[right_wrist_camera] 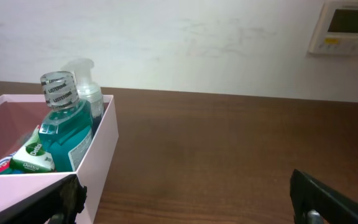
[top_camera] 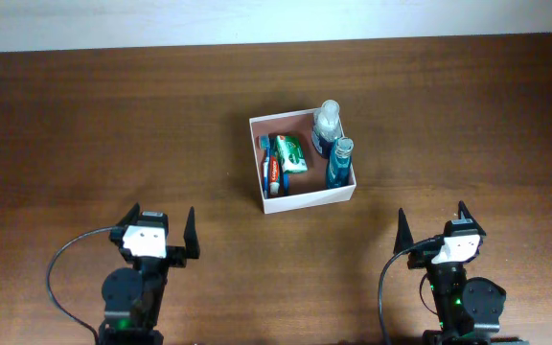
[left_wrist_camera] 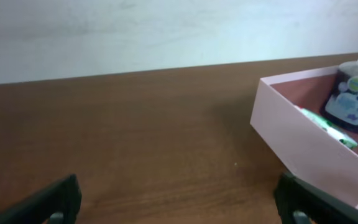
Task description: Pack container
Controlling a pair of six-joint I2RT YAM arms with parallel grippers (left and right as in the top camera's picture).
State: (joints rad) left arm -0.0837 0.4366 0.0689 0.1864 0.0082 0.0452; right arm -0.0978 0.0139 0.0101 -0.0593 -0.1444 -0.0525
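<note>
One brown table point(top_camera: 84, 125) carries the container point(top_camera: 305, 200) near its centre, at 2 o'clock from the left tool point(top_camera: 163, 209) and 10 o'clock from the right tool point(top_camera: 432, 211). Both tools are spread wide and empty. Inside stand a teal mouthwash bottle point(top_camera: 339, 163) and a pump bottle point(top_camera: 328, 123).

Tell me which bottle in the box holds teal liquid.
The ribbed-cap mouthwash bottle; the other bottle, behind it, is dark navy with a clear pump top.

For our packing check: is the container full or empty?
Not empty: the container holds a mouthwash bottle, pump bottle, toothpaste and green packet.
</note>
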